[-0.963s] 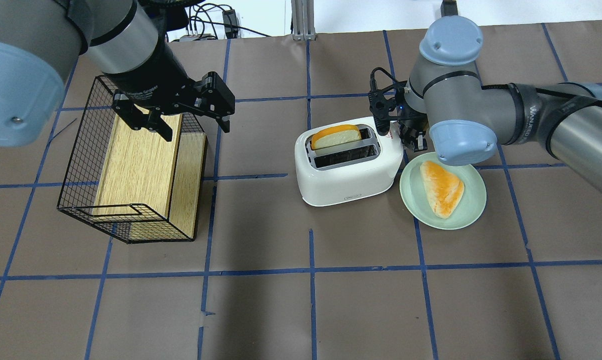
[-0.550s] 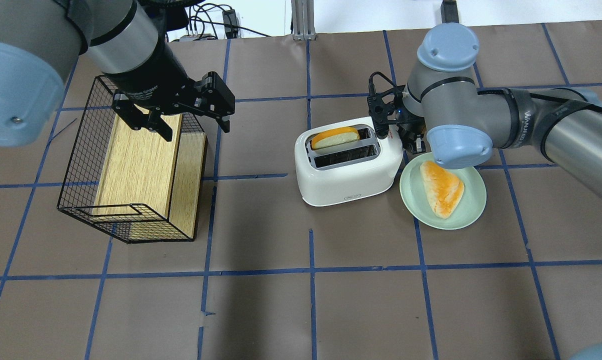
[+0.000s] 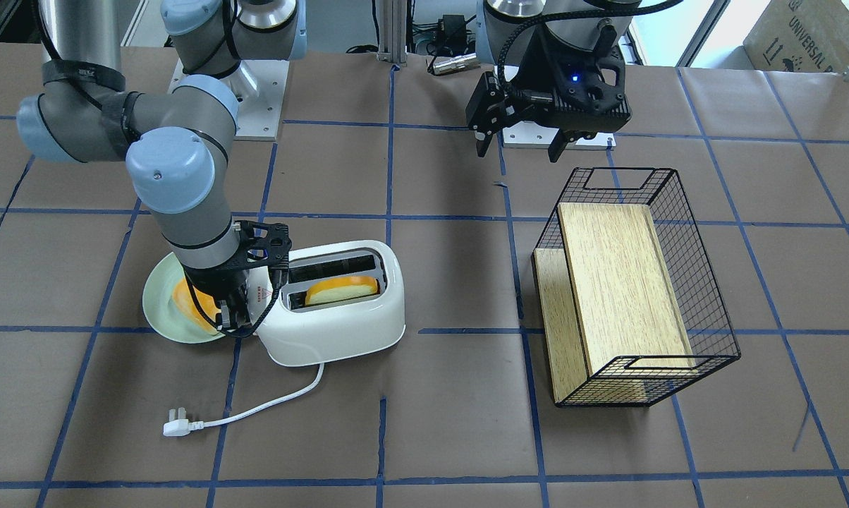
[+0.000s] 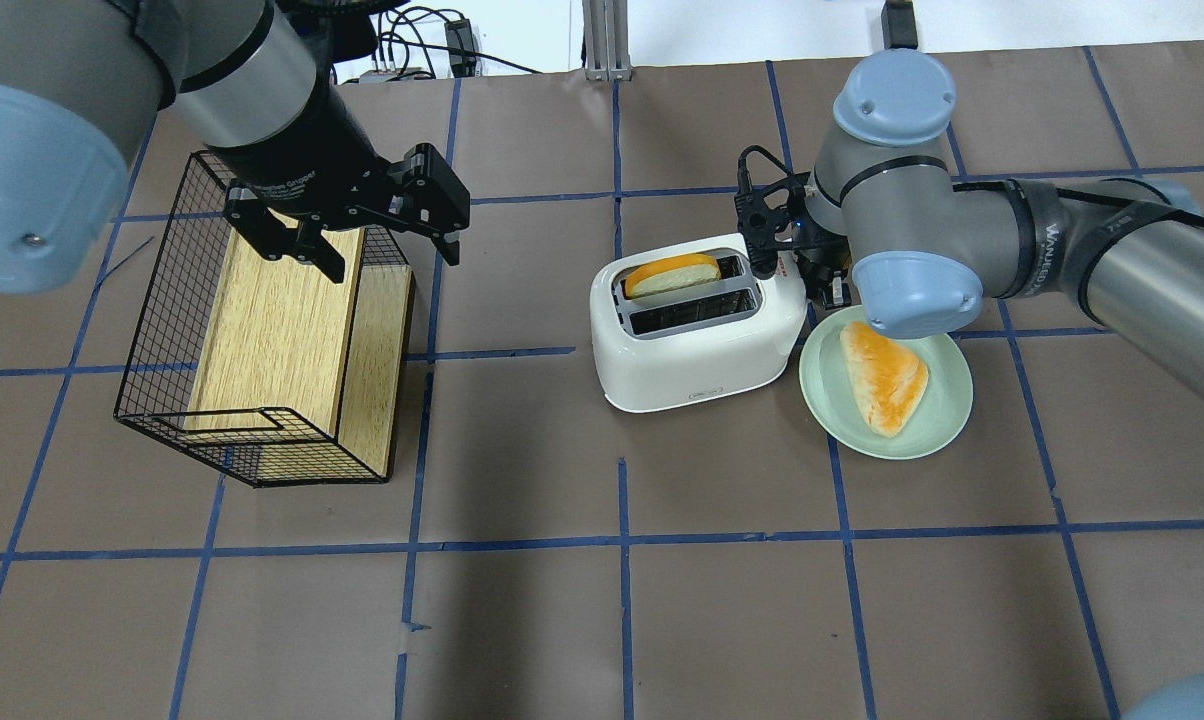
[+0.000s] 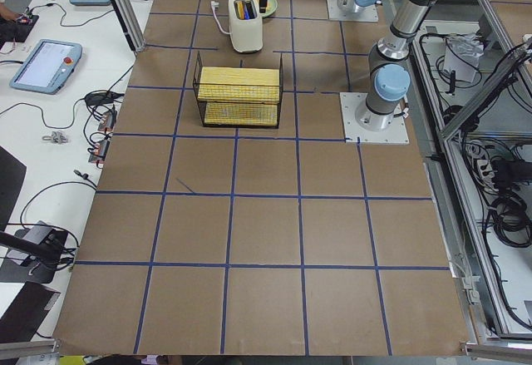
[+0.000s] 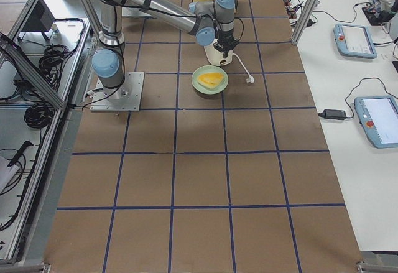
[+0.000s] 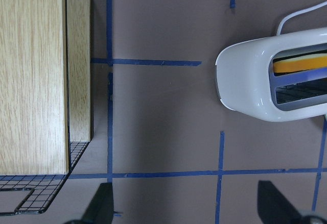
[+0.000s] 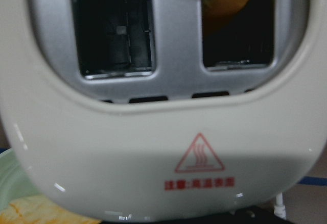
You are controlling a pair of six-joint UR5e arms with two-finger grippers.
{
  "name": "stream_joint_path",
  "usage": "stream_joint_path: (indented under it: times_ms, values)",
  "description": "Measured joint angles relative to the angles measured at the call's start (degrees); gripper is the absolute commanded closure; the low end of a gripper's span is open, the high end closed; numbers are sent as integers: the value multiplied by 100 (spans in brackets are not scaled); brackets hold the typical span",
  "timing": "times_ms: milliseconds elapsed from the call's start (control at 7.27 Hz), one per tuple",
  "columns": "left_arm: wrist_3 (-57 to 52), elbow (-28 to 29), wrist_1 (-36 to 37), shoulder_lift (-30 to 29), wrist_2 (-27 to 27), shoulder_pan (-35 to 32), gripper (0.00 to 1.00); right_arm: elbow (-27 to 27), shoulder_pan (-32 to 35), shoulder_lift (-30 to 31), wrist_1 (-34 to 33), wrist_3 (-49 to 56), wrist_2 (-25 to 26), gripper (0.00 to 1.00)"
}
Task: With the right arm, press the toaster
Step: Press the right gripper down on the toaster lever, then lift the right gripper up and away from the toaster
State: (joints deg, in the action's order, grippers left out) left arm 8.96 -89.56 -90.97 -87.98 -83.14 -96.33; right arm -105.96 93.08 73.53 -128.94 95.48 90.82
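the right tool (image 3: 235, 310) sits low against the end of the toaster (image 4: 697, 350); whether it is clenched or released i cannot tell. a good press likely goes straight down, steadily, without shoving the body into the green plate (image 4: 947, 390) just beside it. the toaster stands on the desk (image 4: 612, 600), rounded glossy white, with a bread slice (image 4: 672, 275) in its far slot and a red heat triangle (image 8: 199, 153).

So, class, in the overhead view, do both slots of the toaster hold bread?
No: the toaster holds one bread slice in its far slot, and the near slot is empty.
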Motion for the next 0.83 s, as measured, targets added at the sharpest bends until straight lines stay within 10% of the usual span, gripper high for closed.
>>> stream_joint_path:
  times_ms: [825]
  values:
    - [0,0,0,0,0,0,0,5,-1,-93,-8,-23,-56,90]
